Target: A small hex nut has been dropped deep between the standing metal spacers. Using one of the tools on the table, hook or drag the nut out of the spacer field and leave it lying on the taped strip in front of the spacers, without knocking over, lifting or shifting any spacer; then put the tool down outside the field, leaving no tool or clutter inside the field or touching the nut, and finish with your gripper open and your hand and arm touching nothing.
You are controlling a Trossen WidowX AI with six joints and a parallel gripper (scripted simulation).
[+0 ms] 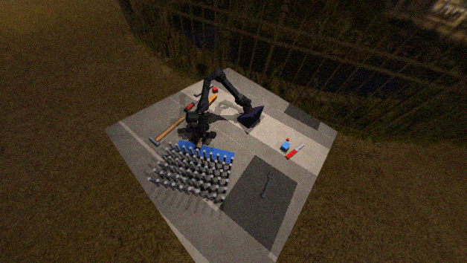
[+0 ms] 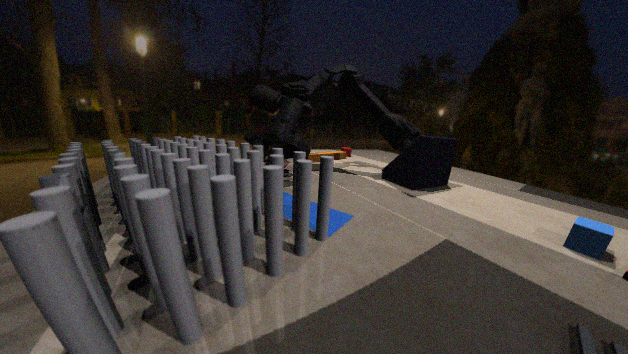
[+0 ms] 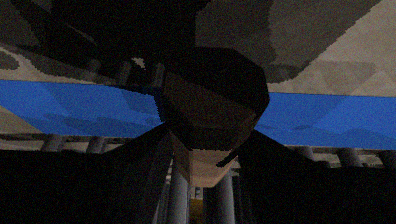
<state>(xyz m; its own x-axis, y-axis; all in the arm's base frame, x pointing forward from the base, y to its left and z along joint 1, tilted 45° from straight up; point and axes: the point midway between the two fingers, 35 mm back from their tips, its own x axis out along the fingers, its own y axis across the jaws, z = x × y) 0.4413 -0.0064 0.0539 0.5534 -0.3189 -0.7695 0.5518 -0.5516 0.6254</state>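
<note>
Grey standing spacers [image 1: 224, 159] [image 2: 325, 200] fill the field. The blue taped strip [image 1: 223, 154] [image 2: 341, 219] [image 3: 325, 117] runs along its front. My gripper [image 1: 199, 138] [image 3: 206, 128] is shut on a tool's faceted wooden handle [image 1: 199, 143] [image 3: 207, 172], above the strip at the field's front edge. The handle points down toward the spacers; a short dark line crosses its lower part in the wrist view. The tool's far end is hidden. A small yellow patch [image 3: 196, 211] shows low between spacers in the wrist view; I cannot tell whether it is the nut.
A hammer [image 1: 171, 128] lies left of the arm, near a red-handled tool [image 1: 189, 107], an orange piece [image 1: 213, 99] and a red block [image 1: 215, 90]. A wrench [image 1: 266, 186], blue block [image 1: 285, 145] [image 2: 590, 237] and red-handled knife [image 1: 293, 153] lie right. Dark shadows cross the table.
</note>
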